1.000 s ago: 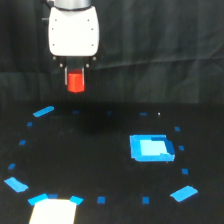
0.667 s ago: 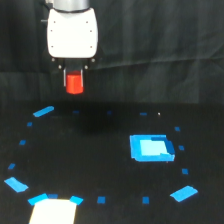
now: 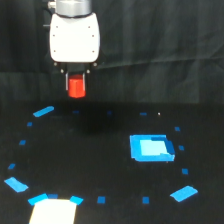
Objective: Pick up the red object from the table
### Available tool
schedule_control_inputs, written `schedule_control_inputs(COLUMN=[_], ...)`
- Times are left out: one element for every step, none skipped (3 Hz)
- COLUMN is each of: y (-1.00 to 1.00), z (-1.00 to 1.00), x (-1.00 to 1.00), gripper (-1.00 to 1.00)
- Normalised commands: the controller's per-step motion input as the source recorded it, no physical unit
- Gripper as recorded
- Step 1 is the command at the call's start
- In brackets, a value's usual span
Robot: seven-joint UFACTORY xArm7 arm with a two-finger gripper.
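Observation:
The red object point(image 3: 76, 86) is a small red-orange block hanging under my white gripper head point(image 3: 74, 37) at the upper left of the exterior view. My gripper point(image 3: 76, 80) is shut on it and holds it well above the black table point(image 3: 100, 165), in front of the black curtain. The fingers are mostly hidden by the block and the dark backdrop.
A large bright blue patch point(image 3: 150, 148) lies on the table toward the exterior view's right. Small blue tape squares point(image 3: 101, 200) form a ring on the surface. A pale cream sheet point(image 3: 54, 212) lies at the bottom left edge, with blue strips point(image 3: 43, 111) nearby.
The gripper with the red object has shifted very slightly, staying raised above the table. Nothing else has moved.

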Motion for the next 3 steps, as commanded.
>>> schedule_control_inputs(y=[-0.35,0.32,-0.03], z=[0.37,0.17,0.22], x=[0.48,-0.17,0.17], gripper=[-1.00,-0.48,-1.00])
